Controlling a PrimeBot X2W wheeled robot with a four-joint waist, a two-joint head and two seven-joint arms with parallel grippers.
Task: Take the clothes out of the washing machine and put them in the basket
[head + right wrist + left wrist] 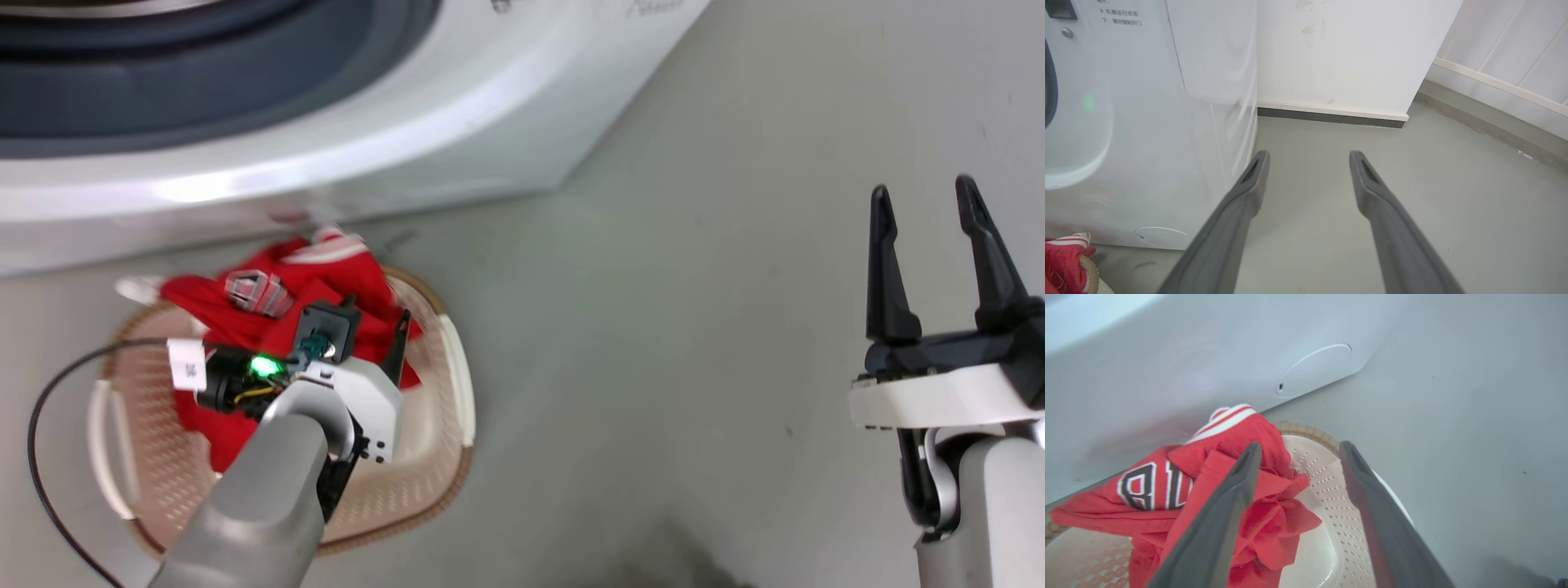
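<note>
The left gripper [1299, 451] has its two fingers spread wide. In its own wrist view the finger at 7 o'clock crosses in front of the clothes [1274, 522], while the one at 5 o'clock lies over the pale perforated wall of the basket [1345, 522]. Whether either finger touches cloth cannot be told. In the head view this gripper sits at 8 o'clock, mostly hidden behind its own wrist housing and a lit green lamp [261, 365], so that a single dark fingertip sticks out past the housing.

The red clothes are heaped in the basket toward the washing machine [326, 122], with a white-striped edge hanging over the brown rim at 12 o'clock of the pile. The left wrist view shows dark, white-edged print on the fabric at 9 o'clock; in the head view that patch is blurred and unreadable. A black cable [37, 433] loops over the basket's 9 o'clock side.

The right gripper [922, 192] stands at 4 o'clock of the head view, fingers apart and empty, over bare grey floor [653, 367] well apart from the basket. Its wrist view adds the machine's side panel, a white wall [1351, 61] with a dark skirting, and a cut-off scrap of red cloth at 8 o'clock. The machine's porthole is cropped at 11 o'clock in the head view.
</note>
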